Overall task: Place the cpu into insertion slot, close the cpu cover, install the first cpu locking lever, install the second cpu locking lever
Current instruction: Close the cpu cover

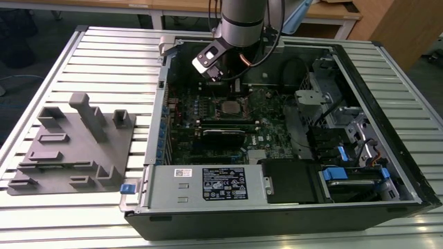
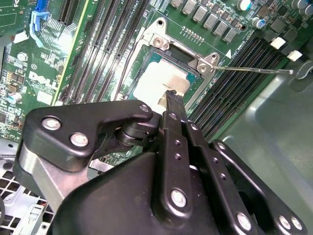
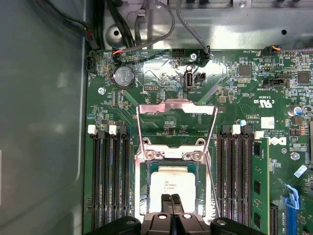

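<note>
One grey moulded fixture (image 1: 76, 140) lies at the lower left of the exterior view on the slatted table (image 1: 41, 62), just beside the open computer case (image 1: 277, 220). Toward the middle of that frame the cpu (image 1: 229, 107) sits flat in its socket on the green motherboard (image 1: 187, 111). The gripper (image 1: 213, 75) hangs just above and slightly left of it in the frame, under the arm coming down from the upper centre.

In the first wrist view the fingers (image 3: 166, 203) are pressed together with nothing between them. Their tips are over the near edge of the cpu's silvery top, but whether they touch it I cannot tell.

The cpu cover (image 3: 177, 104) is swung open. It lies on the far side of the cpu from the fingertips, its window over bare board, hinged along the socket edge between them. In the second wrist view a thin wire locking lever (image 2: 254, 70) sticks out from a socket corner, seemingly unhooked.
</note>
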Controlling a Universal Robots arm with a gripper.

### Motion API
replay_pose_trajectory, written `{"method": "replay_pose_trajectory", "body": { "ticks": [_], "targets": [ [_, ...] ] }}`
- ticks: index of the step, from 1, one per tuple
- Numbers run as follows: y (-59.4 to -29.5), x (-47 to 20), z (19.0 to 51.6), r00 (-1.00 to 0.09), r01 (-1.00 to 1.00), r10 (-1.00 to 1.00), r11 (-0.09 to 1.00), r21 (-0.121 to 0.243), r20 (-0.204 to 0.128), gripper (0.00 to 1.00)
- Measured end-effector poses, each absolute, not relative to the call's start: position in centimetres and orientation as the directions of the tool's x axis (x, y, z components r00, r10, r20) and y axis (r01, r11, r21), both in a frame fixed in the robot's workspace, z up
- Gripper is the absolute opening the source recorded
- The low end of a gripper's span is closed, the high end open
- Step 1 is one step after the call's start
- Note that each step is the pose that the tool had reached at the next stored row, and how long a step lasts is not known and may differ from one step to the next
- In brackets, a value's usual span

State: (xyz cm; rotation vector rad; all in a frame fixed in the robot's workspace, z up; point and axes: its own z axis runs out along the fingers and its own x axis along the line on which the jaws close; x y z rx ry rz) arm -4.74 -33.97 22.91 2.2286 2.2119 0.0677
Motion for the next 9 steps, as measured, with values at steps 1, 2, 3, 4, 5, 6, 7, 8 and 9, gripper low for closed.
{"method": "replay_pose_trajectory", "body": {
  "ticks": [1, 2, 3, 4, 5, 6, 7, 8, 9],
  "targets": [
    [-33.97, -4.73, 22.91, 0.007, 0.999, 1.000, -0.008, 0.031, 0.030, 0.11],
    [-33.97, -4.73, 22.92, 0.007, 0.999, 1.000, -0.008, 0.031, 0.030, 0.11],
    [-33.98, -4.74, 22.96, 0.007, 0.999, 1.000, -0.008, 0.031, 0.030, 0.11],
    [-33.98, -4.74, 22.97, 0.007, 0.999, 1.000, -0.008, 0.031, 0.030, 0.11],
    [-33.97, -4.73, 22.99, 0.007, 0.999, 1.000, -0.008, 0.031, 0.030, 0.11],
    [-33.98, -4.74, 23.03, 0.007, 0.999, 1.000, -0.008, 0.031, 0.030, 0.11],
    [-33.98, -4.74, 23.09, 0.007, 0.999, 1.000, -0.008, 0.031, 0.030, 0.11],
    [-33.98, -4.74, 23.17, 0.007, 0.999, 1.000, -0.008, 0.031, 0.030, 0.11],
    [-33.97, -4.73, 23.28, 0.007, 0.999, 1.000, -0.008, 0.031, 0.030, 0.11]
  ]
}}
